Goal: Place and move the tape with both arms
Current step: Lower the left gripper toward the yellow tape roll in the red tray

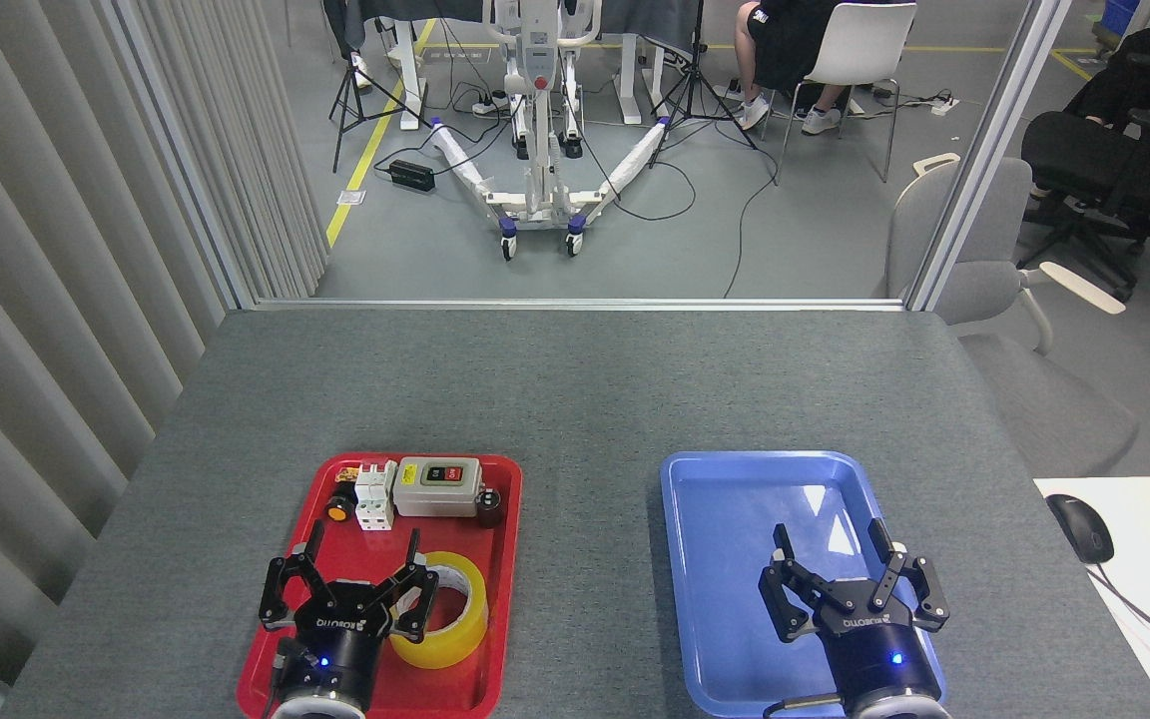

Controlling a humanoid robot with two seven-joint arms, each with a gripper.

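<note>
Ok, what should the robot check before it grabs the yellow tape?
1. Left gripper open: ok, fingers spread.
2. Roll of yellow tape in reach: ok, it lies flat in the red tray, right beside that gripper.
3. Fingers around the roll: not ok; one fingertip overlaps its near rim, nothing grips it.
4. Clutter nearby: ok; the switch box and white breakers sit at the tray's far end.
5. Blue tray free for a drop: ok.
6. Right gripper ready: ok, open above the blue tray.
</note>
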